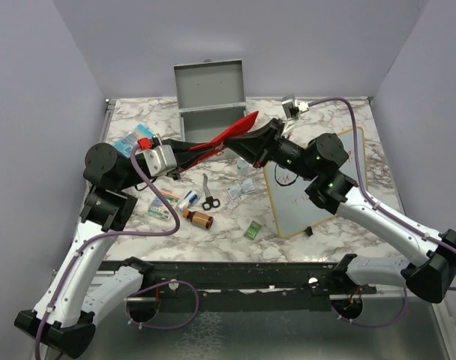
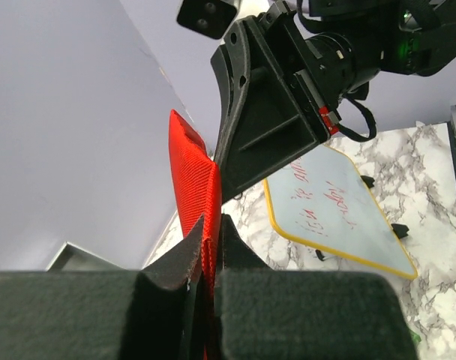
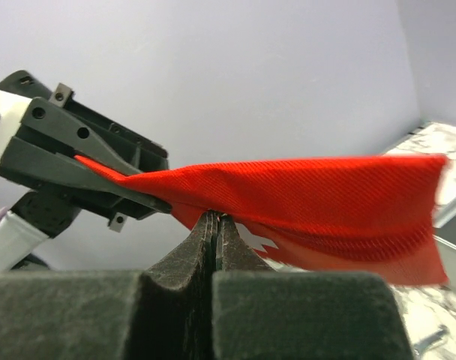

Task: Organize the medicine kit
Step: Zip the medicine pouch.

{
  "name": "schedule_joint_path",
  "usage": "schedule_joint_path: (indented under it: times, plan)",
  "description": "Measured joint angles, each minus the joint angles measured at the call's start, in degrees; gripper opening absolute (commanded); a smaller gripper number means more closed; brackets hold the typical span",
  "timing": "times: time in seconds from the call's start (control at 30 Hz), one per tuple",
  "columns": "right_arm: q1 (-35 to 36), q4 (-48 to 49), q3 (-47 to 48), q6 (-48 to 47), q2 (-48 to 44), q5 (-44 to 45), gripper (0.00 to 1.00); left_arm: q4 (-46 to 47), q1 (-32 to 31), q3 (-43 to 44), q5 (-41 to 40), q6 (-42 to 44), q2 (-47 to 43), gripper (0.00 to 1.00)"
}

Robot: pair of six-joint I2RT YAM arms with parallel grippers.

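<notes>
The grey metal medicine kit (image 1: 211, 97) stands open at the back of the marble table, its lid upright. A red fabric pouch (image 1: 229, 135) is held in the air between both grippers, in front of the kit. My left gripper (image 1: 200, 145) is shut on the pouch's left end; in the left wrist view the red pouch (image 2: 194, 180) runs up from between its fingers. My right gripper (image 1: 247, 139) is shut at the pouch's front; the pouch (image 3: 318, 195) stretches right across the right wrist view.
A yellow-framed whiteboard (image 1: 318, 184) with red writing lies at the right. Black scissors (image 1: 208, 196), an amber bottle (image 1: 199, 218), a small green packet (image 1: 252, 230), clear packets (image 1: 244, 185), small boxes (image 1: 162, 204) and a blue packet (image 1: 130, 140) lie scattered on the table.
</notes>
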Motion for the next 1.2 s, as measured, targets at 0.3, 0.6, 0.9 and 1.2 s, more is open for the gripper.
schedule_joint_path:
  times: [0.3,0.6,0.9,1.2]
  plan:
    - [-0.9,-8.7,0.0,-5.8,-2.7,10.3,0.00,-4.5,0.0,0.7,-3.6,-3.0,-2.8,0.00]
    - [-6.4,-14.3,0.0,-4.5,-3.6,9.9,0.00,-10.3,-0.1,2.0,-5.7,-3.7,-3.7,0.00]
    - [-9.7,-16.4,0.2,-4.4,-3.7,4.9,0.44,-11.0,-0.2,1.8,-14.6,-11.6,-2.6,0.00]
    - [-10.9,-24.8,0.8,-8.0,-9.6,4.1,0.85,-10.5,-0.1,2.0,-28.7,-22.6,5.7,0.00]
